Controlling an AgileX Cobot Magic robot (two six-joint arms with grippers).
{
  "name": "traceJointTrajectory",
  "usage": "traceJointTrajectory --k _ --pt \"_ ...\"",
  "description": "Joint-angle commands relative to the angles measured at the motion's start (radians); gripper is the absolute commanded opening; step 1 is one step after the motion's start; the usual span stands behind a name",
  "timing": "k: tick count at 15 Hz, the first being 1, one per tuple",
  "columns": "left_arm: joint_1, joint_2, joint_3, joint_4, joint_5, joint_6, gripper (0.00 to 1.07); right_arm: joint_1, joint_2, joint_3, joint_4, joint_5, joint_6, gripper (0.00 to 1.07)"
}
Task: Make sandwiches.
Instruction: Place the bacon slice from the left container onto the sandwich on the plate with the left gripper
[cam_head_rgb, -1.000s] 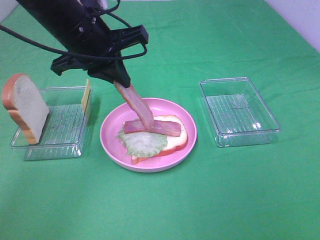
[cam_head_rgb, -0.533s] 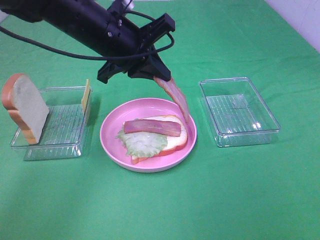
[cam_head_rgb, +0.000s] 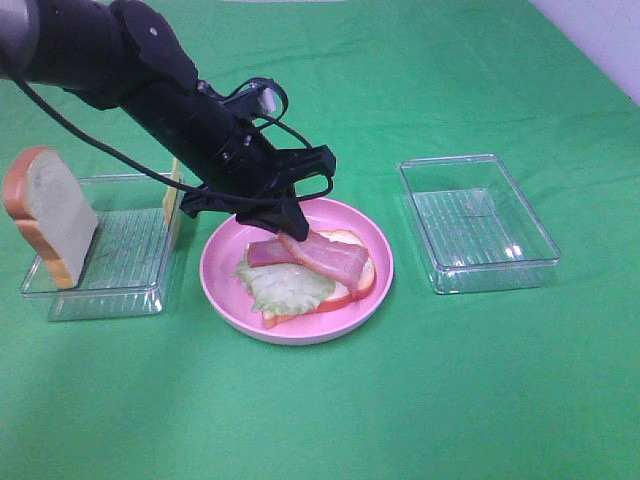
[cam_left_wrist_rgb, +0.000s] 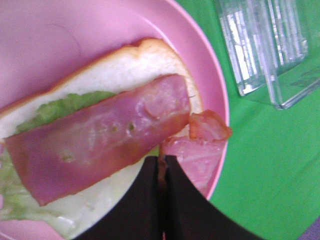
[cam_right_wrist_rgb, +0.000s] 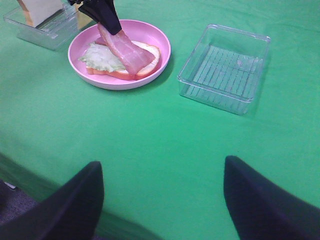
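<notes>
The left gripper (cam_head_rgb: 290, 224) pinches one end of a bacon strip (cam_head_rgb: 328, 258), which lies across the open sandwich (cam_head_rgb: 285, 288) on the pink plate (cam_head_rgb: 222, 268). The right gripper (cam_right_wrist_rgb: 162, 197) hangs over the green cloth (cam_right_wrist_rgb: 150, 130), fingers spread, holding nothing.

1. A plate (cam_head_rgb: 213, 262) sits in the middle of the table (cam_head_rgb: 320, 420).
2. On the plate lies a bread slice (cam_head_rgb: 364, 270), with lettuce (cam_head_rgb: 285, 288) on it and a bacon strip (cam_head_rgb: 262, 252) on top.
3. A second bacon strip (cam_head_rgb: 328, 258) lies across the first.
4. The left tray (cam_head_rgb: 120, 288) holds a standing bread slice (cam_head_rgb: 52, 215), with cheese (cam_head_rgb: 173, 195) at the wall nearest the plate.
5. The right tray (cam_head_rgb: 480, 270) is on the plate's other side.
</notes>
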Motion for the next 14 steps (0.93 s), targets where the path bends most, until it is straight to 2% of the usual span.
traceJointTrajectory --k 1,2,3,6,9,10,11,12,13,14 --pt "-0.007 -0.001 -0.003 0.157 -0.011 -0.109 0.0 0.001 -0.011 0.002 -0.002 -0.013 -0.011 0.66" --pt "-0.007 -0.001 -0.003 0.223 -0.011 -0.157 0.0 0.001 -0.011 0.002 -0.002 -0.013 -0.011 0.66" --pt "-0.007 -0.001 -0.003 0.309 -0.012 -0.23 0.0 0.001 -0.011 0.002 -0.002 -0.013 -0.011 0.66" --pt "-0.007 -0.001 -0.003 0.338 -0.012 -0.255 0.0 0.001 -0.011 0.002 -0.002 -0.013 -0.011 0.66" --pt "-0.007 -0.001 -0.003 0.287 0.006 -0.264 0.0 0.001 -0.011 0.002 -0.002 -0.013 -0.011 0.66" --pt "-0.007 -0.001 -0.003 0.272 0.016 -0.264 0.12 0.001 -0.011 0.002 -0.002 -0.013 -0.011 0.66" --pt "-0.007 -0.001 -0.003 0.272 0.016 -0.264 0.12 0.001 -0.011 0.002 -0.002 -0.013 -0.011 0.66" --pt "-0.007 -0.001 -0.003 0.271 0.028 -0.26 0.35 0.001 -0.011 0.002 -0.002 -0.013 -0.011 0.66" --pt "-0.007 -0.001 -0.003 0.271 0.048 -0.26 0.51 0.001 -0.011 0.002 -0.002 -0.013 -0.011 0.66" --pt "-0.007 -0.001 -0.011 0.272 0.077 -0.258 0.74 0.001 -0.011 0.002 -0.002 -0.013 -0.011 0.66"
